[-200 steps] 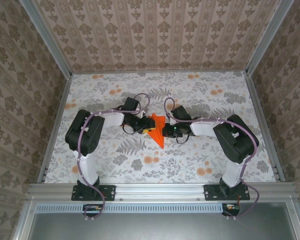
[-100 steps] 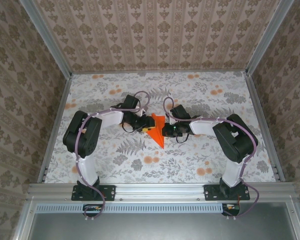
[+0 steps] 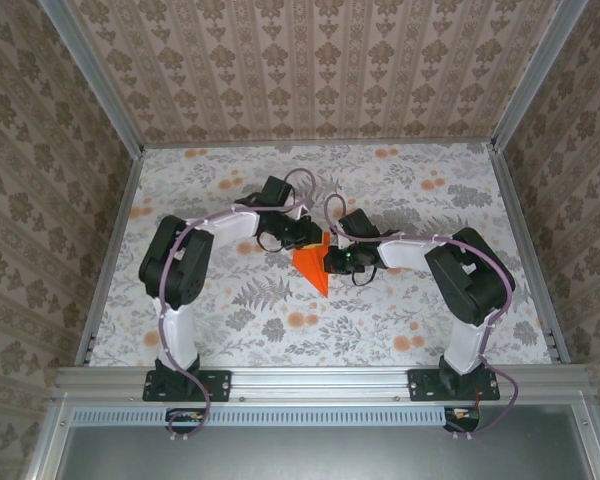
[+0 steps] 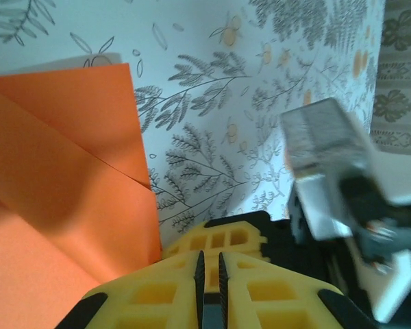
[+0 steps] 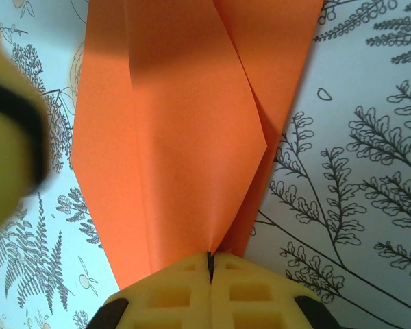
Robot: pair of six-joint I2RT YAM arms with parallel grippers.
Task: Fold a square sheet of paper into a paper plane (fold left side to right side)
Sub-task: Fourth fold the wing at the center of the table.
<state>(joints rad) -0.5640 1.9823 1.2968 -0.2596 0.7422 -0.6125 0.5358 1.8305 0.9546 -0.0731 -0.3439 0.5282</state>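
Observation:
The square sheet of paper (image 3: 313, 266) is bright orange and folded into a pointed wedge, its tip toward the near edge of the table. My right gripper (image 3: 331, 262) meets it from the right. In the right wrist view the gripper (image 5: 210, 259) is shut on a raised fold of the paper (image 5: 178, 123). My left gripper (image 3: 308, 240) hovers at the wedge's far left corner. In the left wrist view its jaws (image 4: 209, 257) stand a narrow slit apart with nothing between them, and the creased paper (image 4: 55, 171) lies just to their left.
The floral tablecloth (image 3: 400, 310) covers the table inside patterned walls and metal rails (image 3: 110, 250). My right arm's grey-white wrist (image 4: 329, 171) crowds the left gripper. A blurred yellow finger (image 5: 7, 137) of the left gripper sits beside the paper.
My left gripper has swung right and farther back, up to the paper's far left corner, and its jaws have narrowed. The right gripper and the paper have stayed put.

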